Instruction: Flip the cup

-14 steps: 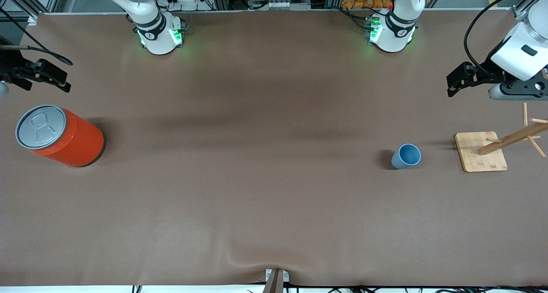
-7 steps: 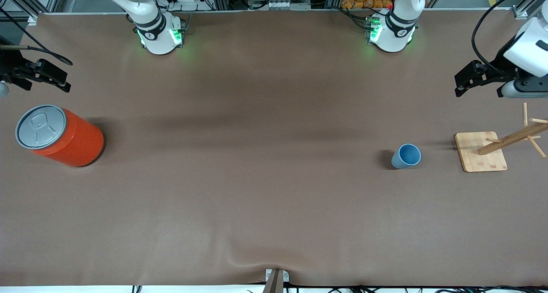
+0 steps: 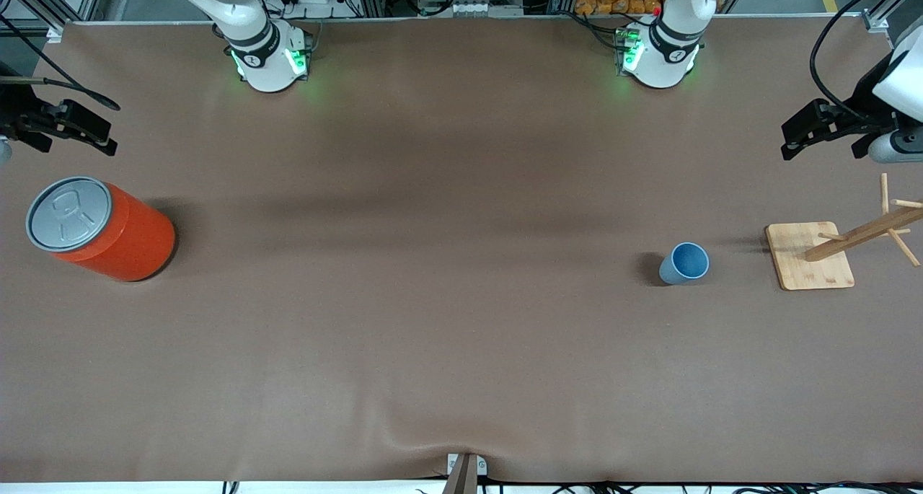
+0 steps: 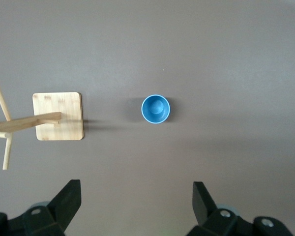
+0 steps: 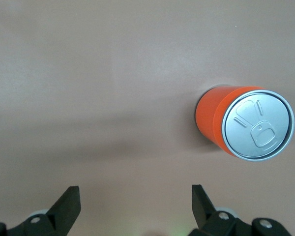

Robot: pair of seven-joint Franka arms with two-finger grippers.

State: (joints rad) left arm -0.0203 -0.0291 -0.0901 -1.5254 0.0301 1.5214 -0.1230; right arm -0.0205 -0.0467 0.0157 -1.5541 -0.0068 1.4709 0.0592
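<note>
The small light-blue cup point(image 3: 685, 262) stands upright on the brown table, mouth up, toward the left arm's end. From the left wrist view I look straight down into the cup point(image 4: 155, 109). My left gripper point(image 3: 793, 137) hangs open in the air over the table's left-arm end, well apart from the cup; its fingers point(image 4: 69, 199) hold nothing. My right gripper point(image 3: 104, 137) is open too, up over the right arm's end of the table by the orange can point(image 3: 108, 231), with bare table between its fingertips point(image 5: 69, 201).
A wooden peg rack on a square base point(image 3: 807, 256) stands beside the cup, closer to the left arm's end; the same rack point(image 4: 59, 116) shows in the left wrist view. The big orange can with a grey lid point(image 5: 246, 125) stands upright.
The left gripper has drawn back toward the left arm's end of the table, away from the cup. The cup, the can and the rack have not moved.
</note>
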